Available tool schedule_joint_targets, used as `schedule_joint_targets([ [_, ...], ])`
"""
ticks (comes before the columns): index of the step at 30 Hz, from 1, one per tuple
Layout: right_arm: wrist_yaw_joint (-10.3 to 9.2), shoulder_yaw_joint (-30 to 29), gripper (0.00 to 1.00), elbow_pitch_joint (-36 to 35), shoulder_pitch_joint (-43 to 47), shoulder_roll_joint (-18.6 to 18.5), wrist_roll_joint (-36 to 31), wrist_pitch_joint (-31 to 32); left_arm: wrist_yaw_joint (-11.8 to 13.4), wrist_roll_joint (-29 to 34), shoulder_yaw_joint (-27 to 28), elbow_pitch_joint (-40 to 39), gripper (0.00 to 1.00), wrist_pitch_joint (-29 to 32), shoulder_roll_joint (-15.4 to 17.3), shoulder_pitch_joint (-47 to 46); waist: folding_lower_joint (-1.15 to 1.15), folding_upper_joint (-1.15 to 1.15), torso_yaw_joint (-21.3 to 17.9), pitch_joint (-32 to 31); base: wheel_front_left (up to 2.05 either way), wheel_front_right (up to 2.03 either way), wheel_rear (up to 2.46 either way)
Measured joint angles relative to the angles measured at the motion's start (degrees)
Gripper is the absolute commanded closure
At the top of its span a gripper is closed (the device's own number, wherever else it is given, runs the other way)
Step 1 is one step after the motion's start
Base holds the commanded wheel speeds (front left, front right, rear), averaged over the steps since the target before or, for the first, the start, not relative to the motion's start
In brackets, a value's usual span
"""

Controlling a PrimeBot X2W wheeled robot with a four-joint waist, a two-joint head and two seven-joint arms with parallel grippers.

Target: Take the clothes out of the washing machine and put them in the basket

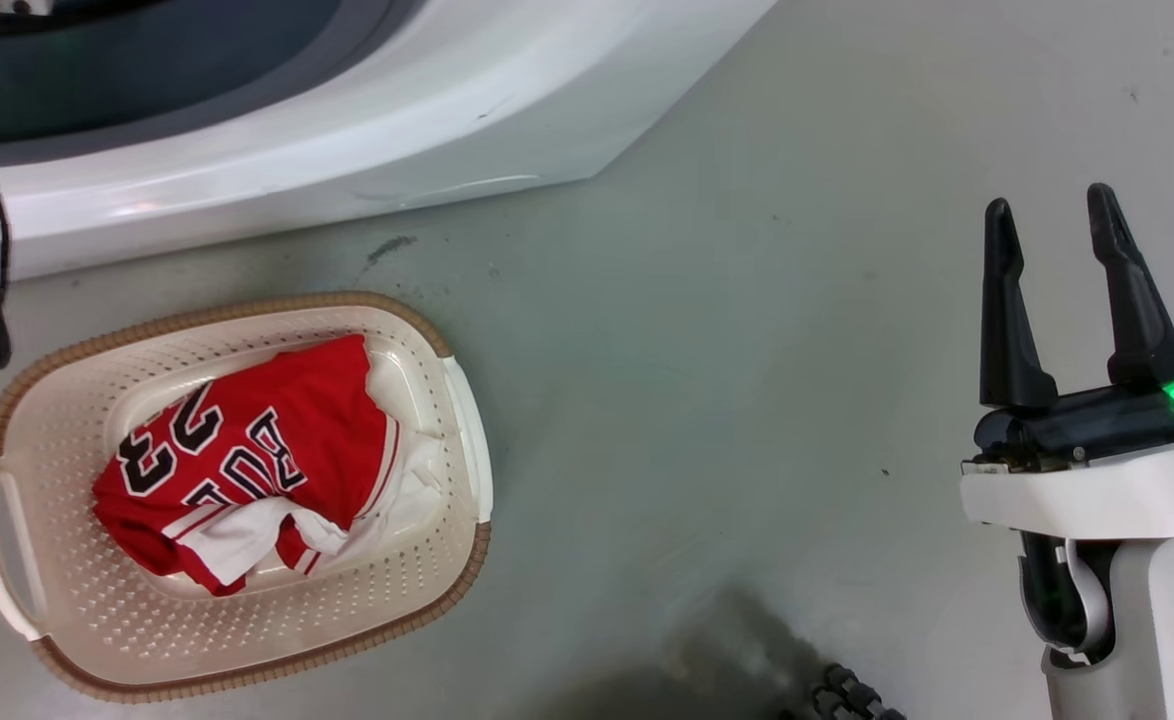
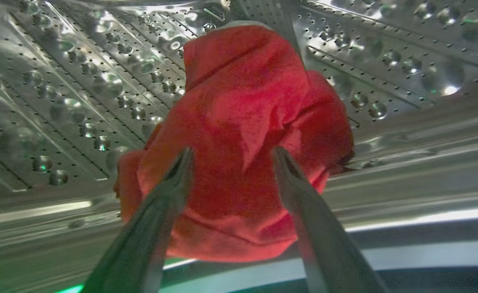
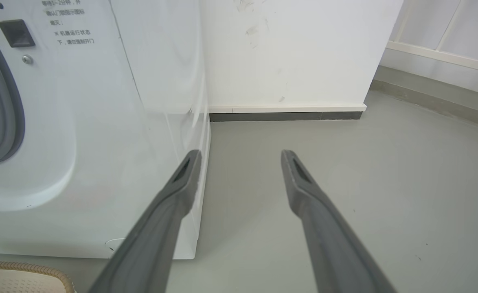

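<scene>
A crumpled red garment (image 2: 243, 134) sits mid-frame in the left wrist view, against the dimpled steel drum (image 2: 80, 93), not yet taken out. The left gripper (image 2: 233, 156) is spread wide, one finger on either side of the cloth, apparently lined up for a pinch. Whether the tips touch the fabric is hard to tell.

In the head view the jersey (image 1: 247, 450) lies in the basket (image 1: 77, 620) at lower left, below the washing machine (image 1: 347, 130). At the right edge the right gripper (image 1: 1057, 260) is parted and empty over the floor (image 1: 747, 350), likely parked clear.
</scene>
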Motion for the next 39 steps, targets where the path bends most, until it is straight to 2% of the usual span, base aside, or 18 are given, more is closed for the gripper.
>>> schedule_joint_targets([
  [10,0.00,-0.5,0.00,-0.2,-0.6,0.0,0.7,0.0,0.0,-3.0,-3.1,0.8,0.00,4.0,0.8,-1.7,0.00,0.00,-0.7,2.7,0.00,0.00,0.00],
  [11,0.00,-0.6,0.00,-0.2,-0.7,0.0,0.9,0.0,0.0,-3.4,-3.5,0.8,0.09,4.3,0.8,-1.7,0.00,0.00,-0.7,2.7,0.00,0.00,0.00],
  [12,0.00,-0.6,0.00,-0.2,-0.7,0.0,0.9,0.0,0.0,-3.4,-4.0,0.6,0.59,4.2,0.8,-1.8,0.00,0.00,-0.6,2.7,0.00,0.00,0.00],
  [13,0.00,-0.7,0.00,-0.2,-0.7,0.0,0.9,0.0,0.0,-3.8,-4.2,0.6,1.00,3.9,0.8,-1.8,0.00,0.00,-0.6,2.7,0.00,0.00,0.00],
  [18,0.00,-0.6,0.00,-0.1,-1.0,0.0,0.9,0.0,0.0,-5.0,-5.6,0.5,1.00,2.6,1.5,-1.4,0.00,0.00,-0.6,2.5,0.00,0.00,0.00],
  [25,0.00,-0.7,0.00,0.3,-1.0,0.0,0.9,0.0,0.0,-6.9,-7.3,-0.6,1.00,-2.6,1.9,-0.1,0.00,0.00,-0.2,0.9,0.00,0.00,0.00],
  [39,0.00,-1.3,0.00,1.7,2.3,0.0,-1.9,0.0,0.0,-14.9,-14.4,-5.7,1.00,-19.6,-1.7,12.7,-0.01,0.00,2.6,-8.5,0.00,0.00,0.00],
])
